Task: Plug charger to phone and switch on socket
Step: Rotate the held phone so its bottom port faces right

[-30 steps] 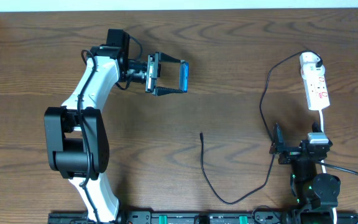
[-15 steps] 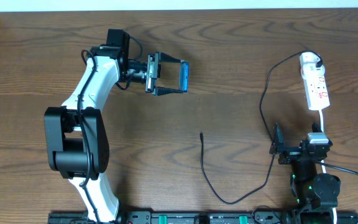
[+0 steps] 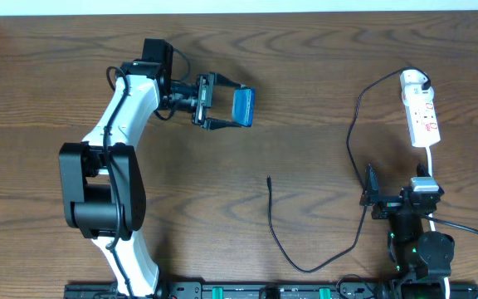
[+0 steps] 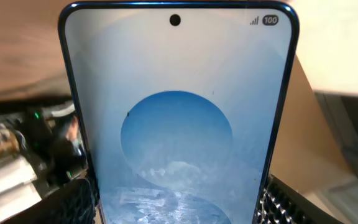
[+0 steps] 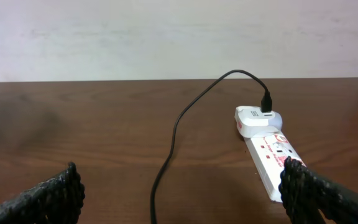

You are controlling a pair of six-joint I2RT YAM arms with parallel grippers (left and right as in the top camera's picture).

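Observation:
My left gripper (image 3: 226, 108) is shut on the phone (image 3: 242, 107) and holds it above the table at the upper middle. In the left wrist view the blue screen (image 4: 178, 124) fills the frame between my fingers (image 4: 73, 205). The black charger cable (image 3: 351, 133) runs from its white plug head (image 3: 414, 80), seated in the white socket strip (image 3: 421, 115), down to a loose plug tip (image 3: 270, 178) on the table. My right gripper (image 3: 370, 199) is open and empty at the lower right. In the right wrist view the cable (image 5: 173, 137) and strip (image 5: 269, 155) lie ahead.
The strip's white cord (image 3: 431, 162) runs down towards the right arm base. The brown wooden table (image 3: 305, 66) ends at a white wall at the far side. The left arm (image 3: 114, 141) stretches across the left half.
The left gripper has turned the phone, so more of its blue face shows from above. The right arm and the cable have not moved.

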